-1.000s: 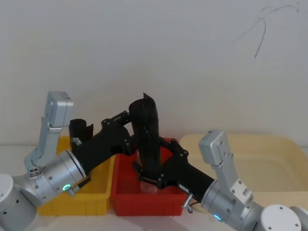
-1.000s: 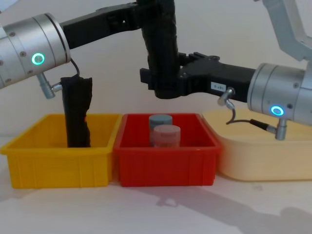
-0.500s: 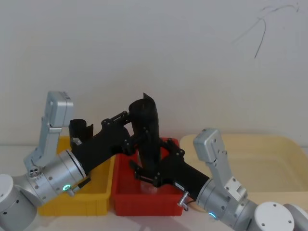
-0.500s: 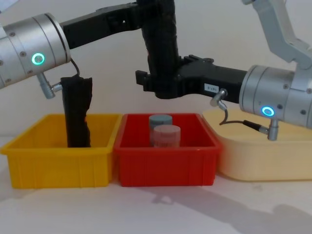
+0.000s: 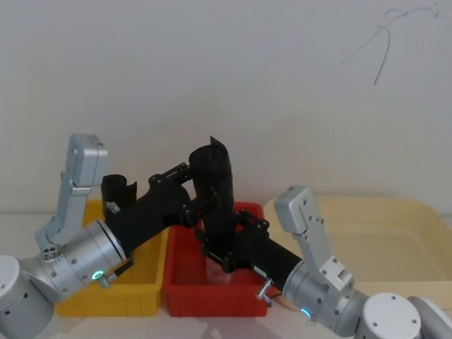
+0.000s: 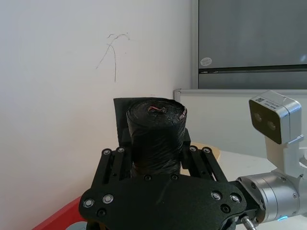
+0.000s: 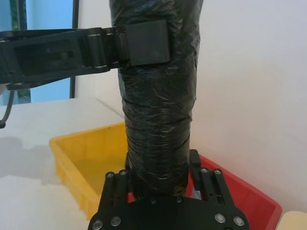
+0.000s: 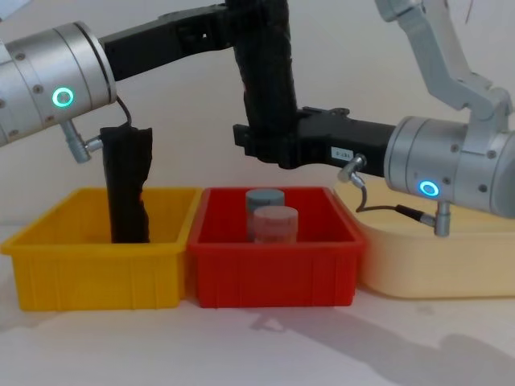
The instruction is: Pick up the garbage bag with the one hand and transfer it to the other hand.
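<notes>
The garbage bag (image 5: 215,191), a black rolled cylinder, is held upright above the red bin (image 8: 273,277). My left gripper (image 5: 201,192), on the arm with the green ring, is shut on the bag's upper part; the left wrist view shows its fingers (image 6: 112,165) either side of the roll (image 6: 156,129). My right gripper (image 8: 269,146), the one with the small white label, is shut around the bag's lower end. In the right wrist view its fingers (image 7: 115,184) press against both sides of the bag (image 7: 156,105).
A yellow bin (image 8: 96,273) at left holds a ragged black roll (image 8: 127,185) standing upright. Two round containers (image 8: 272,215) sit in the red bin under the bag. A cream tray (image 8: 434,265) lies at right. A white wall stands close behind.
The right arm has shifted left and lower, and its fingers have drawn in around the bag's lower end. The left arm and the bag have stayed put.
</notes>
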